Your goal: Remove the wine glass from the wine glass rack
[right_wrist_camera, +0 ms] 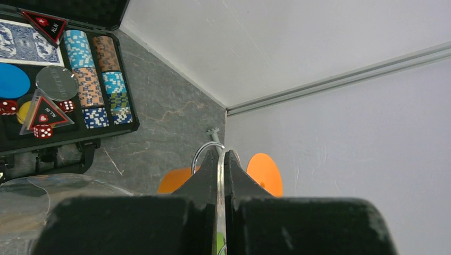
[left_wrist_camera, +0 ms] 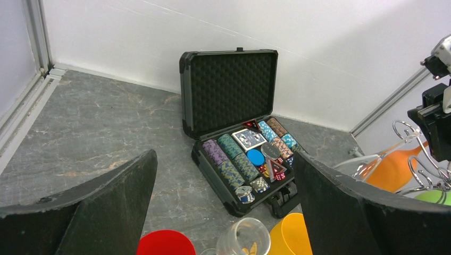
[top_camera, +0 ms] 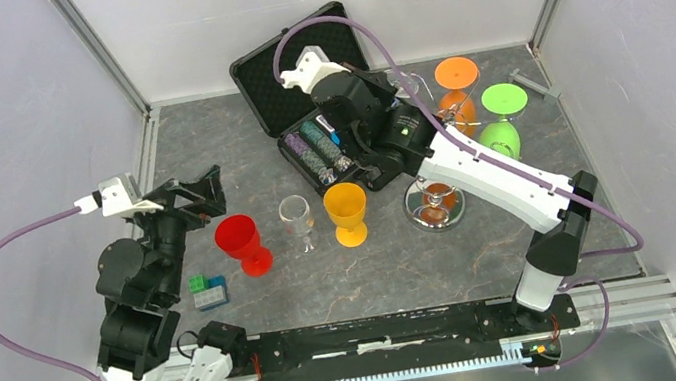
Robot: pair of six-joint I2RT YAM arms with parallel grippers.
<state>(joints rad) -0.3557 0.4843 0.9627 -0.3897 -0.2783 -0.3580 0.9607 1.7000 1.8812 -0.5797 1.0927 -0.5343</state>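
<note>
Black left fingers [left_wrist_camera: 224, 159]: spread wide, empty, at the bench's near left, well apart from the rack.
Right fingers [right_wrist_camera: 222, 159]: closed to a thin slit among the hooks; whether stem or wire sat between them could not be told.
Wine glass rack [top_camera: 412, 206]: chrome, disc base on the bench under the right arm.
Wine glass [right_wrist_camera: 58, 212]: clear, apparently hung on the rack, just left of the right fingers.
Orange glass [top_camera: 459, 110], green glass [top_camera: 500, 136]: hung foot-up beyond.
Nearer arm: right, by judgement.

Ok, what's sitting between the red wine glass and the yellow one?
A clear wine glass stands upright between the red wine glass and the yellow wine glass, apart from both, as the top view shows.
</note>
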